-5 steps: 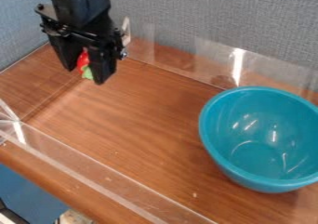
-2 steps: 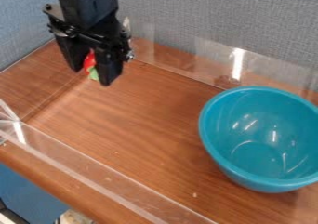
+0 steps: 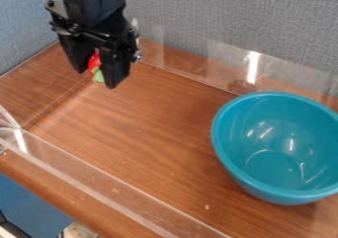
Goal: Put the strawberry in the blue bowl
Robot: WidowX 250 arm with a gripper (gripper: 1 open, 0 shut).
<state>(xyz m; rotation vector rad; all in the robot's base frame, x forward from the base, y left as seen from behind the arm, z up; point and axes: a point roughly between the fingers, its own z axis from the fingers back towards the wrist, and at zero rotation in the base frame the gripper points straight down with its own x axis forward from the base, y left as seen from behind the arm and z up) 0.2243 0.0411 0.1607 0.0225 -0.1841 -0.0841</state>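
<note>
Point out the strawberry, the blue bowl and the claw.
strawberry (image 3: 95,68): camera view, red body showing between the claw's fingers.
blue bowl (image 3: 235,112): camera view, left rim.
claw (image 3: 102,72): camera view, midway between the fingertips.

My gripper (image 3: 101,66) looks matt black plastic. The blue bowl (image 3: 278,146) is glossy, smooth plastic. The table (image 3: 132,143) is polished wood grain, edged with clear plastic walls (image 3: 211,59).

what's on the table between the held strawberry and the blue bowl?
Nothing. In the camera view, only bare wooden tabletop runs from the strawberry, gripped in the gripper fingers at upper left, to the blue bowl at lower right.
</note>
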